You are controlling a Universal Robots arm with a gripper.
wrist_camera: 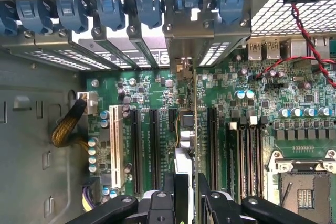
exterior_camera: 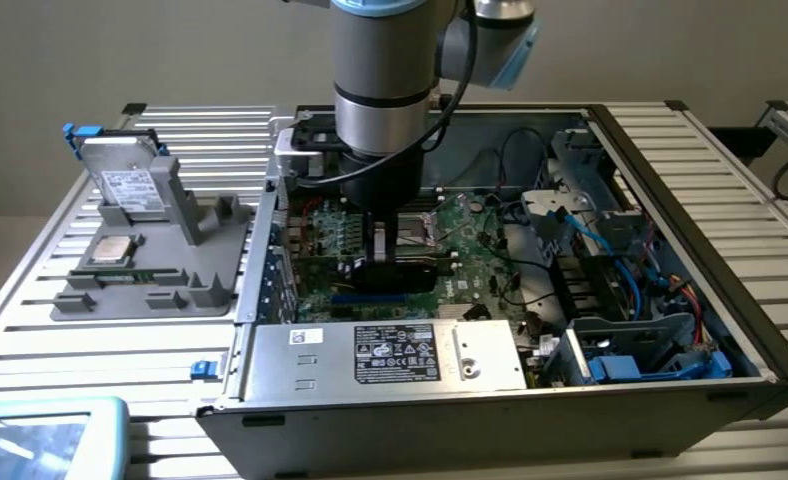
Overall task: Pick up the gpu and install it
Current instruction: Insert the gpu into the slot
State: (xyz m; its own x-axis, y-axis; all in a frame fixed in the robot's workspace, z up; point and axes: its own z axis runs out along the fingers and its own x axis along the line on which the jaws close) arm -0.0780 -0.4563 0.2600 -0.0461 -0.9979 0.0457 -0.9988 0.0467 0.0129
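Gripper [wrist_camera: 189, 188] clenched on the gpu [wrist_camera: 186, 121], held edge-on at the motherboard [wrist_camera: 147, 90] slots.

The gpu [exterior_camera: 405, 275] — mostly hidden behind the gripper [exterior_camera: 391, 252].

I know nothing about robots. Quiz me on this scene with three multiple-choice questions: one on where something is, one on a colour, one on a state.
1. Where is the pincer?
A) over the grey tray
B) inside the open computer case
C) beside the table

2. What colour is the motherboard?
A) red
B) blue
C) green

3. What state is the pincer in?
A) shut on the gpu
B) open and empty
C) shut on a cable

Answers:
1 B: the arm reaches down into the case, over the board.
2 C: the board is green in both views.
3 A: its fingers clamp the gpu, which stands on edge above the board.
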